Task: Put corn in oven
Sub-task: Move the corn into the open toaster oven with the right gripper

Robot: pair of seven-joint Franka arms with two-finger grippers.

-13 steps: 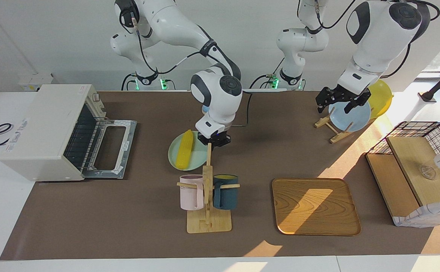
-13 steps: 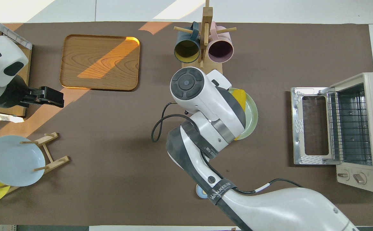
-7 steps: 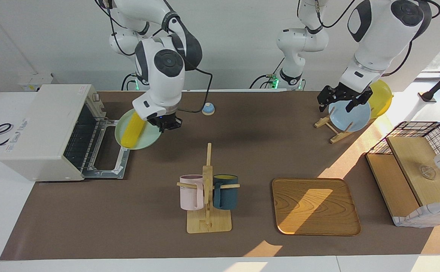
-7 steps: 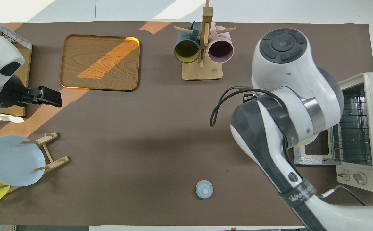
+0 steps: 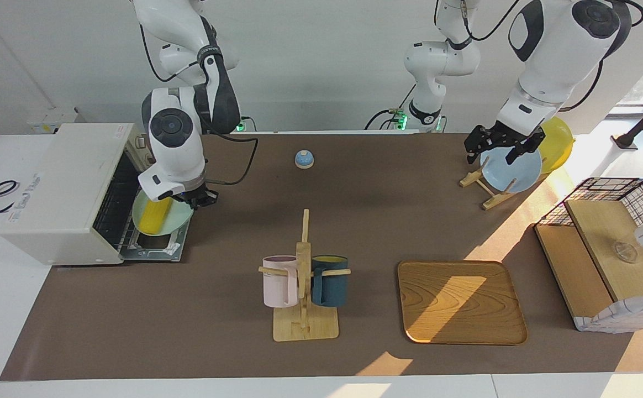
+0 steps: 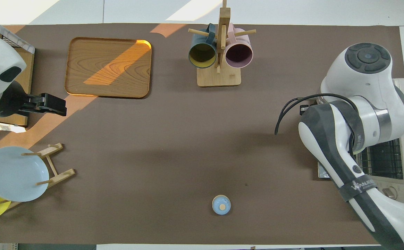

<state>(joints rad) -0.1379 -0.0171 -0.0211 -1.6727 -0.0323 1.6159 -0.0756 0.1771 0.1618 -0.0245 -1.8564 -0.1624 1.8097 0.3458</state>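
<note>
Corn (image 5: 154, 216) rides a green plate (image 5: 180, 220) pinched by right jaws over oven (image 5: 73, 190) door.

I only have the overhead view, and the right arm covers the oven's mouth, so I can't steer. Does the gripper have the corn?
Observer: Yes. In the facing view the corn lies on a pale green plate, which the right gripper grips by its rim.
Operator: Is the oven door down?
Observer: Yes. The oven has its door dropped flat, and the plate hangs over it.
Operator: Is the corn inside yet?
Observer: Not as far as I can see. The plate's edge is at the mouth, and the corn is just outside the wire rack.
Operator: And the left arm?
Observer: It waits, and the left gripper hangs well above the table by the plate stand.
</note>
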